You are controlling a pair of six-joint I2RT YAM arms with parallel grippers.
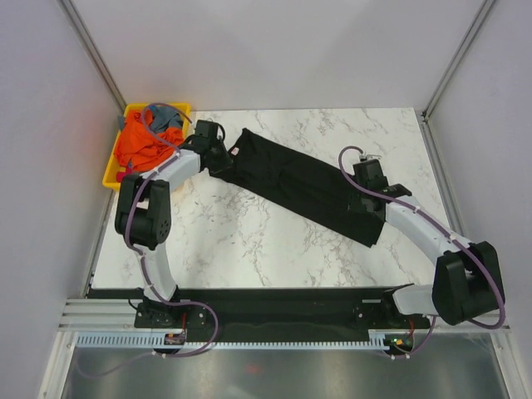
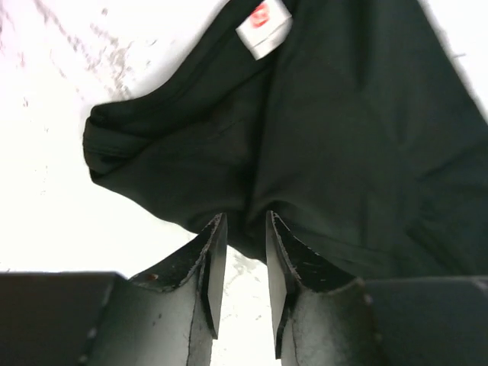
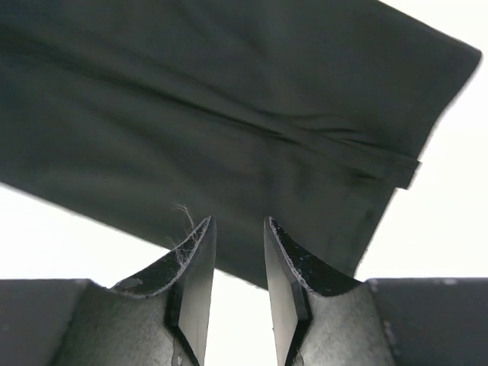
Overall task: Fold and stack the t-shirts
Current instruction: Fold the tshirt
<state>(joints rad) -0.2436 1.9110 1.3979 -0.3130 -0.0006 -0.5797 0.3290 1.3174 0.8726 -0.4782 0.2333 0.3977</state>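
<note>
A large black t-shirt [image 1: 299, 183], folded into a long strip, lies slantwise across the marble table. Its white neck label [image 2: 263, 23] marks the upper-left end. My left gripper [image 1: 223, 162] hovers at that neck end, jaws open. In the left wrist view the left gripper [image 2: 245, 217] has its tips over the edge of the black t-shirt [image 2: 343, 137], with bare marble between them. My right gripper [image 1: 366, 199] stands at the hem end, also open. In the right wrist view the right gripper [image 3: 239, 221] sits just over the border of the black t-shirt [image 3: 229, 99] and holds nothing.
A yellow tray [image 1: 112, 174] stands at the table's far-left corner. It holds a crumpled orange t-shirt [image 1: 143, 143] and a grey-blue one [image 1: 162, 115]. Grey walls close in the table on the left, right and back.
</note>
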